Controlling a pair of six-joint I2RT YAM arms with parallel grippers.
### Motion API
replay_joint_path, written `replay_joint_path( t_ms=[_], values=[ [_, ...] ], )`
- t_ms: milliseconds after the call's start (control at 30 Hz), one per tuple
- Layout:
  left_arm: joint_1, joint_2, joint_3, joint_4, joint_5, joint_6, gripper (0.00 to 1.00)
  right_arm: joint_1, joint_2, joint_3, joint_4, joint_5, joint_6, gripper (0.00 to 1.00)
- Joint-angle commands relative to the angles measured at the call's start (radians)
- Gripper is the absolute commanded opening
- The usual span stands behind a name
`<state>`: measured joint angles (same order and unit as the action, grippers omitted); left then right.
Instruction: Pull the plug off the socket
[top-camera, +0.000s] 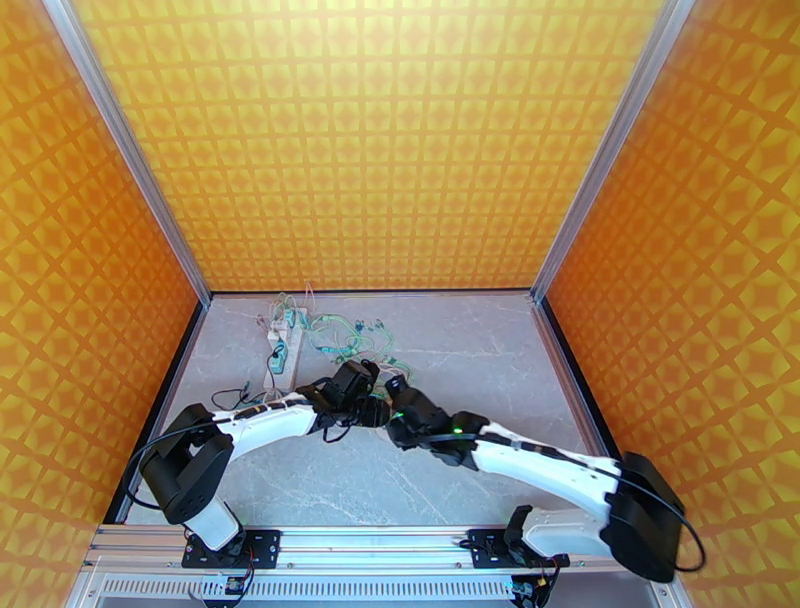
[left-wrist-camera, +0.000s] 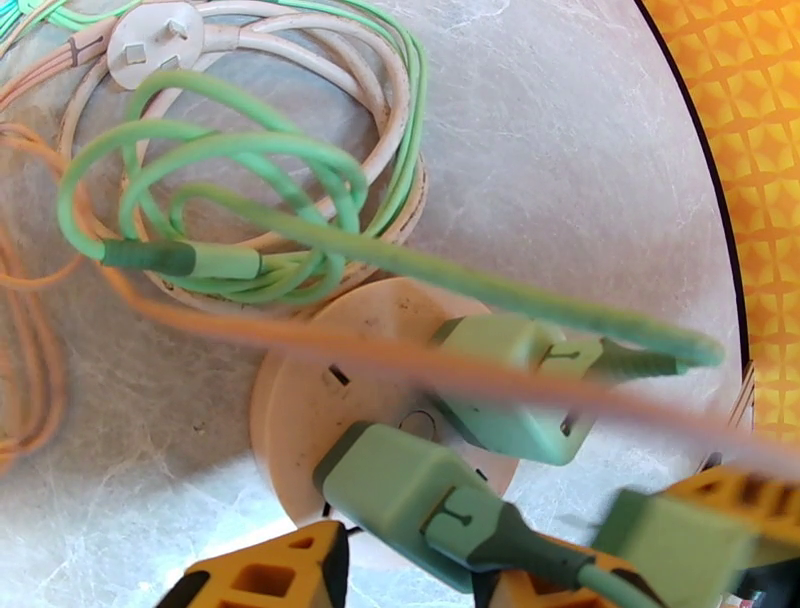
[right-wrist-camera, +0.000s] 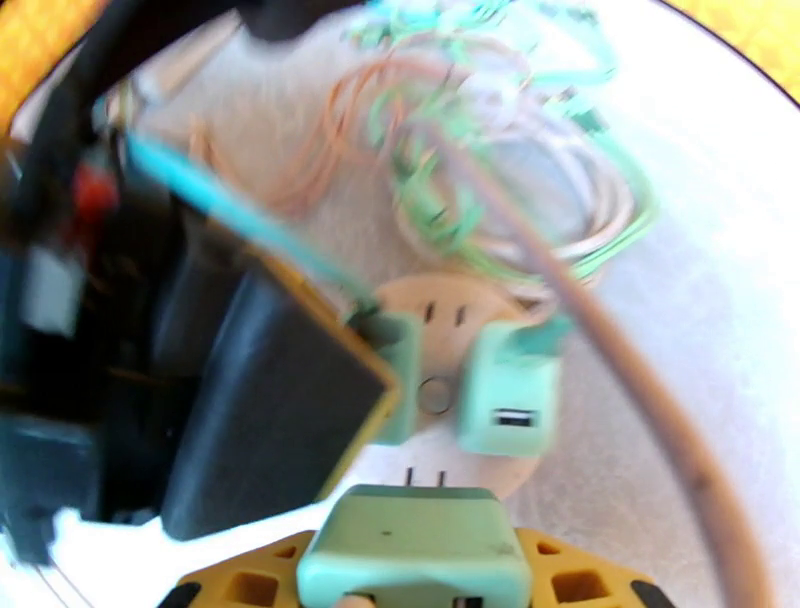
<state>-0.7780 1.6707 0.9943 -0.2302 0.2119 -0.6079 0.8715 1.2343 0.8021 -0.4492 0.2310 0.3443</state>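
Just off the near edge of the round socket (right-wrist-camera: 455, 305), the right hand (right-wrist-camera: 415, 585) has its fingers clamped on a green plug (right-wrist-camera: 415, 545). The plug's two prongs are bare and clear of the socket face, so I judge the pull itself done. The left hand (left-wrist-camera: 420, 575) sits at the socket's edge with its fingers closed in on either side of a second plug (left-wrist-camera: 395, 485), and it looks clamped on it, holding the socket down.

The plug looks light, hard and smooth-sided, so a hold on its broad flat faces is the safe one. A hold on its soft cord would stretch and slip. The thin prongs would bend if knocked against the socket.

A third plug (left-wrist-camera: 510, 395) sits in the socket beside the second. An orange cord (left-wrist-camera: 400, 362) runs across, just above the socket. Beyond the socket lies a loose tangle of green cables (left-wrist-camera: 250, 180) and a coiled white cord (left-wrist-camera: 385, 90), ending in a white three-pin plug (left-wrist-camera: 155, 42). Farther off on the tabletop (left-wrist-camera: 560, 150), past the tangle, is a power strip (top-camera: 283, 350). With both hands crowded at the socket, the orange cord is the likeliest thing to snag.
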Motion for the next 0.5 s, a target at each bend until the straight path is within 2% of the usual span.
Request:
replay_joint_path(
  t_ms=[0,167,267,467],
  values=[
    [-0.004,0.053,-0.032,-0.201,-0.099,0.029,0.4,-0.032,-0.096,-0.025,-0.033,-0.013,0.037,0.32],
    [-0.004,0.003,-0.012,-0.209,-0.095,0.03,0.45,-0.077,-0.16,0.026,-0.079,-0.034,0.036,0.33],
    [-0.004,-0.032,0.006,-0.221,-0.093,0.04,0.48,-0.099,-0.129,0.101,-0.107,-0.05,0.025,0.33],
    [-0.005,-0.103,0.03,-0.245,-0.094,0.049,0.64,-0.158,0.021,0.316,-0.142,-0.12,0.008,0.34]
  ],
)
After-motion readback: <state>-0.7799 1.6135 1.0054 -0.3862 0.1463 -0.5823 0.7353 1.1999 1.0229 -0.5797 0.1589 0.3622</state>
